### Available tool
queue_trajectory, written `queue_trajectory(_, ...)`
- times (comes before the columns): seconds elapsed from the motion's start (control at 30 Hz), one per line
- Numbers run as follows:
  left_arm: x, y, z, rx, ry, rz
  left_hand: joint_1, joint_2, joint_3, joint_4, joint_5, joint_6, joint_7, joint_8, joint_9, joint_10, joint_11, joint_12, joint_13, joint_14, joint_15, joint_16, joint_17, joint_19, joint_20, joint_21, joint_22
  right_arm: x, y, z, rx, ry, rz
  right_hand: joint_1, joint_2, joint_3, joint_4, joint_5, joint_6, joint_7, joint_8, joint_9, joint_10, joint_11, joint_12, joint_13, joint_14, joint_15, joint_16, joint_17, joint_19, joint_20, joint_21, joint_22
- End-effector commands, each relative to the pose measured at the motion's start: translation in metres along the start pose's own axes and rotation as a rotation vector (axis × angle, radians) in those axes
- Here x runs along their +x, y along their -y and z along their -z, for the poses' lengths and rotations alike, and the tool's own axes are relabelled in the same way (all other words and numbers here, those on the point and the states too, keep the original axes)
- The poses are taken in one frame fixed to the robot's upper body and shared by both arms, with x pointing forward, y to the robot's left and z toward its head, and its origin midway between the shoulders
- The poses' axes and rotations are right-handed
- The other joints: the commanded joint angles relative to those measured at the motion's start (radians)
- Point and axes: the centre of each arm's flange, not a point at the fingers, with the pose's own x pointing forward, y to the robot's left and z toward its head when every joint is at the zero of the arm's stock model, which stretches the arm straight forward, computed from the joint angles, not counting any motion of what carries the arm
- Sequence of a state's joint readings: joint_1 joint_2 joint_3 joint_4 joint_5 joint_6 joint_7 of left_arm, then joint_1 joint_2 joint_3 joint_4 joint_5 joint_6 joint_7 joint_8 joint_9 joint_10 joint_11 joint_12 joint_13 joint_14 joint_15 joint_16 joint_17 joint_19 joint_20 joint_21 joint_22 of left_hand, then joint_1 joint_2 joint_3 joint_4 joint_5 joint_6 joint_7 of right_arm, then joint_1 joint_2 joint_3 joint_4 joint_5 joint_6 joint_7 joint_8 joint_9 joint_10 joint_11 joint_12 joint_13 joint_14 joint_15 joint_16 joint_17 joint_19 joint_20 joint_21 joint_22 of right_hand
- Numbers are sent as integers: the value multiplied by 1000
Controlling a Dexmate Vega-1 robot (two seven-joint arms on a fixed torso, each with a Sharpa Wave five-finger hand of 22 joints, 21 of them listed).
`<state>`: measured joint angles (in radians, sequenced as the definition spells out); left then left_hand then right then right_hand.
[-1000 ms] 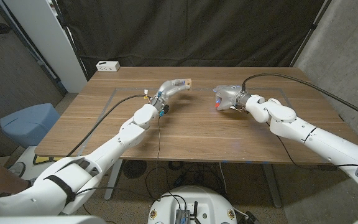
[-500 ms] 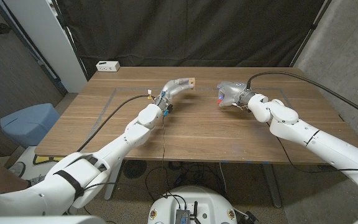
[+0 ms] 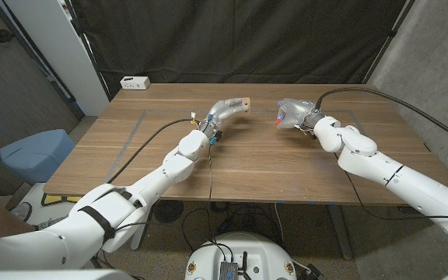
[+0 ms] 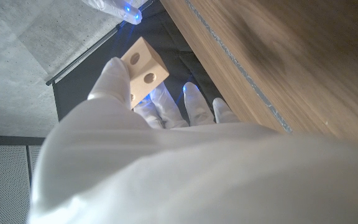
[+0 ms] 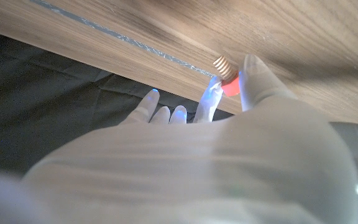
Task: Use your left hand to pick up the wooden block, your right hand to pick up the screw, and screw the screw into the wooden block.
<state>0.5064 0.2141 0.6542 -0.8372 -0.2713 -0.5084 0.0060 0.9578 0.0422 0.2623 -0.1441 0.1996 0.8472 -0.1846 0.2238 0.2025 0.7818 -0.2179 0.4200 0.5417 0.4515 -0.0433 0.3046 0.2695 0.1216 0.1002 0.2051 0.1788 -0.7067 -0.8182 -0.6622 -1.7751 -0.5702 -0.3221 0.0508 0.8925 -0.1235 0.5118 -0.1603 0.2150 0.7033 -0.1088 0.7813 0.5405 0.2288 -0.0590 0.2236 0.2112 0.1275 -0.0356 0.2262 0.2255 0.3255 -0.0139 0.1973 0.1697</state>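
Standing under both arms, the wooden table [image 3: 286,159] is the biggest thing here, and a pale line runs along its top in both wrist views. On its far left corner lies a small white box [image 3: 134,82], well apart from the hands. A blue-grey seat [image 3: 36,152] stands on the floor beside the table's left edge.

The left arm reaches from the bottom left corner of the head view to the middle of the table. The left hand [image 3: 225,108] is raised above the table top and grips the wooden block [image 3: 244,103] at its fingertips. In the left wrist view the wooden block [image 4: 143,73] sits between the thumb and the other fingers [image 4: 192,103], and two round holes show on its light faces, one on each.

The right arm comes from the bottom right corner, and the right hand [image 3: 292,115] is also lifted above the table, facing the left hand with a gap between them. It pinches the screw [image 3: 278,120], which shows as a small red spot on the side toward the block. In the right wrist view the screw [image 5: 226,73] has a red head held between the fingertips [image 5: 211,94], and its threaded brass-coloured end points away from the hand. The screw and the block are near but do not touch.
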Motion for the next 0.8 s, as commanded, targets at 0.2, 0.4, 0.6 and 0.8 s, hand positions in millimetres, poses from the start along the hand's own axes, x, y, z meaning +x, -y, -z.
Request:
queue_trajectory(0.2, 10, 22, 3, -12, 15, 35, -3, 10, 0, 3, 7, 16, -2, 8, 2, 9, -1, -3, 1, 5, -126, 7, 1, 4, -2, 2, 5, -16, 14, 11, 244, -54, 65, -9, -2, 5, 4, 7, -1, 7, 6, -2, 10, 5, -4, 4, 9, -15, 4, 7, -1, 9, -2, 3)
queue_trajectory(0.4, 12, 27, 3, -10, 17, 38, -4, 11, 0, 3, 7, 14, -3, 7, 2, 9, 0, -4, 1, 4, -124, 6, 1, 4, -1, 2, 5, -20, 16, 14, 325, -59, 83, -14, -2, 5, 5, 9, 0, 9, 7, -8, 15, 9, -4, 4, 10, -9, 5, 7, -2, 12, -2, 3)
queue_trajectory(0.6, 15, 35, 6, -31, 13, 36, -2, 10, 0, 2, 7, 15, -3, 7, 2, 10, -1, -5, 2, 5, -125, 6, 0, 4, -2, 2, 5, -25, 16, 15, 413, -62, 117, -19, -2, 4, 6, 11, 0, 11, 7, -15, 18, 15, -5, 5, 13, -4, 5, 8, -2, 15, -2, 3)
queue_trajectory(0.8, 16, 45, 7, -46, 11, 41, -3, 11, 0, 2, 7, 16, -2, 7, 1, 9, -1, -7, 2, 6, -125, 6, 0, 4, -3, 3, 5, -33, 15, 16, 497, -67, 159, -22, -1, 4, 7, 12, 1, 13, 8, -19, 18, 18, -5, 5, 15, -4, 6, 9, -2, 16, -2, 3)
